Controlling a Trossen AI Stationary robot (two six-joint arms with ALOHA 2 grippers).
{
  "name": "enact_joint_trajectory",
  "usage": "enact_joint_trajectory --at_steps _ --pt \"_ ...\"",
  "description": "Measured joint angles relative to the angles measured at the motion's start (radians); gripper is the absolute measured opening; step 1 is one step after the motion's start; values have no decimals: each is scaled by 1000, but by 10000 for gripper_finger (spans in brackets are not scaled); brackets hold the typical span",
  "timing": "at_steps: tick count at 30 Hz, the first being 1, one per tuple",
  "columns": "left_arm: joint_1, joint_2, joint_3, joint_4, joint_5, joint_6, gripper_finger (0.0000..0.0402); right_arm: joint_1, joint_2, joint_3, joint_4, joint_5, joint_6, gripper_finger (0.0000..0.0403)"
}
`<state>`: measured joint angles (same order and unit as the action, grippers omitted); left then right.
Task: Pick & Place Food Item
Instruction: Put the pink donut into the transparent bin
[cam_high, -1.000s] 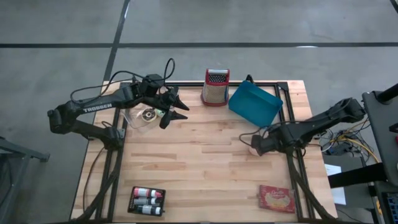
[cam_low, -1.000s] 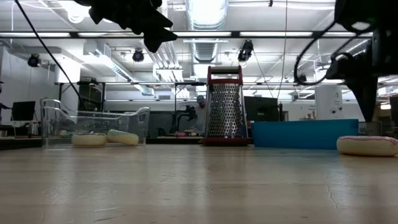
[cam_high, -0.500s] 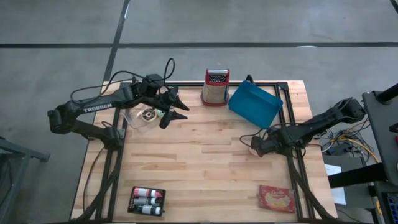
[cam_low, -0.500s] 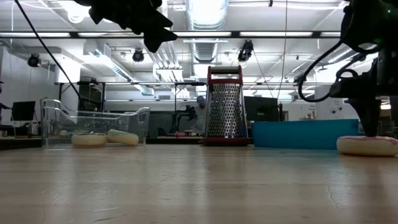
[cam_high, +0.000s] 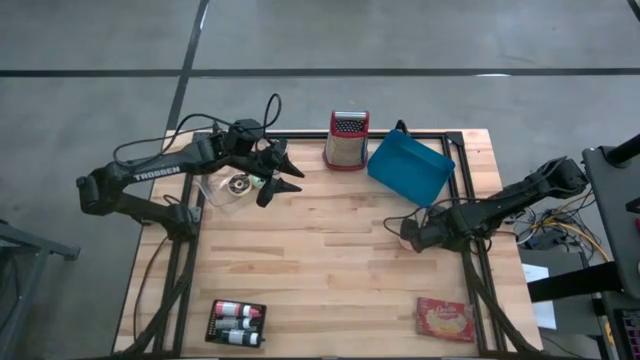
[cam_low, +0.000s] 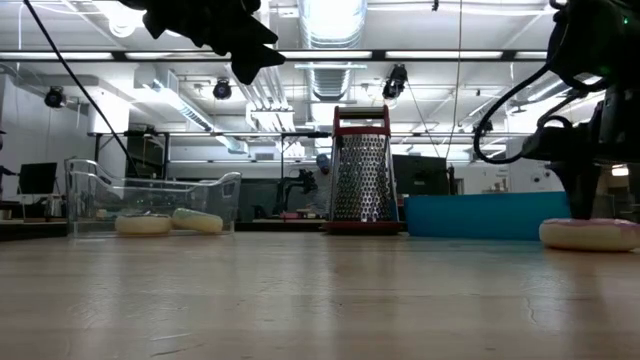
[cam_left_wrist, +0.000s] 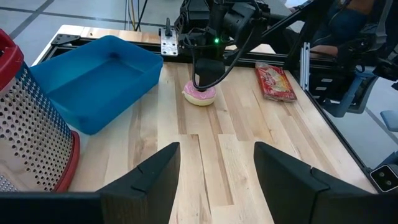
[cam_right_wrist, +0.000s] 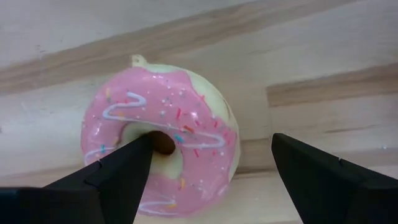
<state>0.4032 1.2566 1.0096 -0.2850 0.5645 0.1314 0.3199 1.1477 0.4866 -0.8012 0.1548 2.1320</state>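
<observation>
Wooden table (cam_high: 330, 270), industrial hall behind. My right gripper (cam_right_wrist: 208, 163) spread wide, straddling pink-frosted doughnut (cam_right_wrist: 163, 152) just beside blue tray (cam_high: 408, 168). Doughnut ungrasped; grasp, lift, placement remain. Left gripper (cam_high: 283, 178) part open.

Table (cam_high: 330, 250) pale planked wood; grater (cam_high: 346, 139) perforated metal; bin (cam_high: 409, 167) smooth blue plastic.

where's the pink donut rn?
On the table's right side in the high view, the pink donut lies beneath the right gripper, near the blue bin.
</observation>
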Motion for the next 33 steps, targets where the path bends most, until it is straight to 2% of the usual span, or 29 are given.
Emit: enact_joint_trajectory --at_steps 21,33 --pt "0 0 0 0 -2 0 210 0 0 0 4 12 -11 320" --pt "0 0 0 0 1 0 210 0 1 0 6 28 -11 212"
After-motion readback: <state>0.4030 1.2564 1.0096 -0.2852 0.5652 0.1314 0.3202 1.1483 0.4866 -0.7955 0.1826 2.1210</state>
